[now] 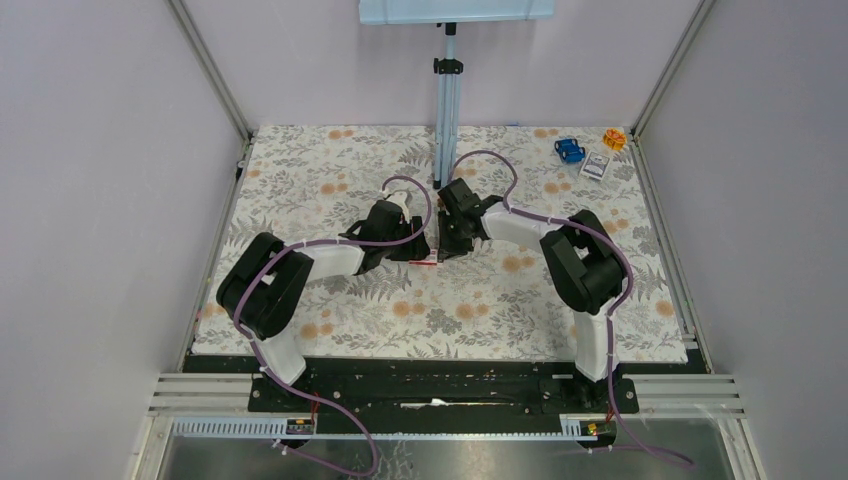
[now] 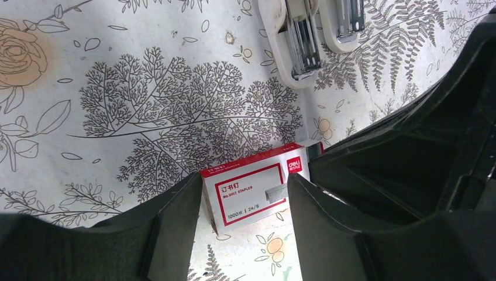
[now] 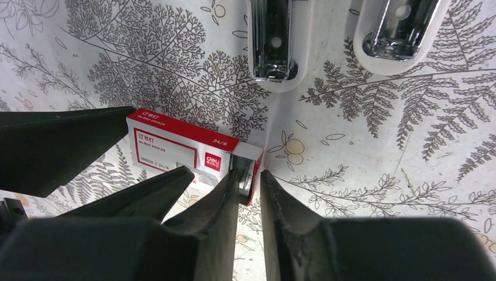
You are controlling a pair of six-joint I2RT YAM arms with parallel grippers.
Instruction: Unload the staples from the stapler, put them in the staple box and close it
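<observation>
- Counted one floral-print tablecloth [image 1: 330,170], laid flat under everything as the work surface.
- Counted two black jointed arms, the left arm [image 1: 265,285] and the right arm [image 1: 585,265]. Both bent inward to meet at the centre of the top view, probably so one could steady while the other worked.
- Counted one white plastic stapler [image 3: 272,41] with chrome inner parts, swung open into two halves lying side by side along the top edge of both wrist views. Judged it left open, channel up, to give access to the magazine; made out no staples in that channel.
- Found the left gripper [image 2: 244,181] at bottom centre of its own view, parted about a box-width and seemingly clamped on either side of one red cardboard staple box [image 2: 248,193]. Judged this a bracing hold, to keep the box from sliding.
- Found the right gripper [image 3: 248,175] at bottom centre of its view, closed to a narrow gap at the open end of that box.
- Noted three oddments close together at the upper right of the top view: one small blue object [image 1: 569,150], one small grey box [image 1: 594,168] and one small orange object [image 1: 613,138]. Judged them no part of the job.
- Made out what looked like one thin silvery metal strip of staples [image 3: 244,175], sitting inside the box mouth by the opening right fingertips, below and apart from the stapler. Judged it held there for slipping into the box, though too small to be sure.
</observation>
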